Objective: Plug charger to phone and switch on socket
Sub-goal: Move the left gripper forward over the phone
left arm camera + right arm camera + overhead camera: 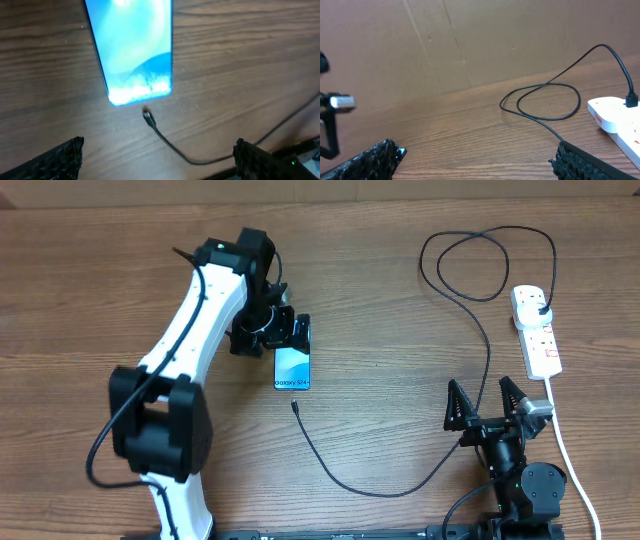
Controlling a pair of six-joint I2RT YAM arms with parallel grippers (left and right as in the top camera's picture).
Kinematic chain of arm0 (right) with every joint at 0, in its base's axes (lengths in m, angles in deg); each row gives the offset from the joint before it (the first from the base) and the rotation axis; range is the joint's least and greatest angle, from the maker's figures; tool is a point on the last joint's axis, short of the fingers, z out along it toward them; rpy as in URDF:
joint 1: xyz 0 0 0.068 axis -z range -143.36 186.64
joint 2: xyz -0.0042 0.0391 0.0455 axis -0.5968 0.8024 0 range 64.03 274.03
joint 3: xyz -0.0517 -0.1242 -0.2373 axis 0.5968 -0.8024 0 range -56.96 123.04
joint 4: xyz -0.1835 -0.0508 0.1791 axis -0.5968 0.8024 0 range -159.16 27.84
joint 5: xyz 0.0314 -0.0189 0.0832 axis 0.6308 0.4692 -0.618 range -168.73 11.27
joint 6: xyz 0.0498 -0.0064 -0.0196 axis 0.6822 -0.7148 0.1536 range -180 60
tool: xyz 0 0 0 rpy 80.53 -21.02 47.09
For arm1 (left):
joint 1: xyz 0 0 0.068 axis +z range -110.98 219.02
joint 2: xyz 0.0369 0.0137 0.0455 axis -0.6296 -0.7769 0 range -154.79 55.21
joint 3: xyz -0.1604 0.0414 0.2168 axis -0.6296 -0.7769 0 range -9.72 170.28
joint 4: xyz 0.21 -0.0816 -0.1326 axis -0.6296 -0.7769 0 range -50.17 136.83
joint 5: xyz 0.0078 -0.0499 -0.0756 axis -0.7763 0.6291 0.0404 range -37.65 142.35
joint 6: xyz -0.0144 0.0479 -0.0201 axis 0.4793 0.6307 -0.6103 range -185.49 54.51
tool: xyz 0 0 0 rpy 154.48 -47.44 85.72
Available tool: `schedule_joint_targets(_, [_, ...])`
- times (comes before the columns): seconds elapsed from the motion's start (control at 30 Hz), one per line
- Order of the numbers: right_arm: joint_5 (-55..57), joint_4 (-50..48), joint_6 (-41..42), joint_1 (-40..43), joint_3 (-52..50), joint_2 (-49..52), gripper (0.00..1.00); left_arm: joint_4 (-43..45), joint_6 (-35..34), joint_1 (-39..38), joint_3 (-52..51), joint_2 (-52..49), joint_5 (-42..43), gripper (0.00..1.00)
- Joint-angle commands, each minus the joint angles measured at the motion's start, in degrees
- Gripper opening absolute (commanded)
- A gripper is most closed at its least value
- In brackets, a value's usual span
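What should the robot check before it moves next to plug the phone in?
1. Phone flat, screen up: ok.
2. Connector tip in phone: not ok, it lies just off the phone's end.
3. Charger plug in power strip: ok.
4. Left gripper open, empty: ok.
5. Right gripper open, empty: ok.
6. Power strip switched on: cannot tell.
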Motion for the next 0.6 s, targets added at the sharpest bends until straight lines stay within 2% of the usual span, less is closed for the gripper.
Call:
schedule_joint_targets(0.0, [-0.13,-0.24,-0.07,-0.22,-0.59,-0.57,1.0,0.48,-1.03,-0.35,0.96,-3.82,0.2,1.0])
schedule_joint_targets(0.27, [-0.13,-0.24,-0.07,-0.22,-0.59,-0.57,1.0,3.78,-1.05,-0.7,0.9,-9.22,-2.82,1.0])
schedule_joint_targets(0.57, [-0.13,-0.24,-0.07,-0.22,-0.59,-0.57,1.0,8.85,-3.32,-1.16,0.2,-9.6,-8.17,0.99])
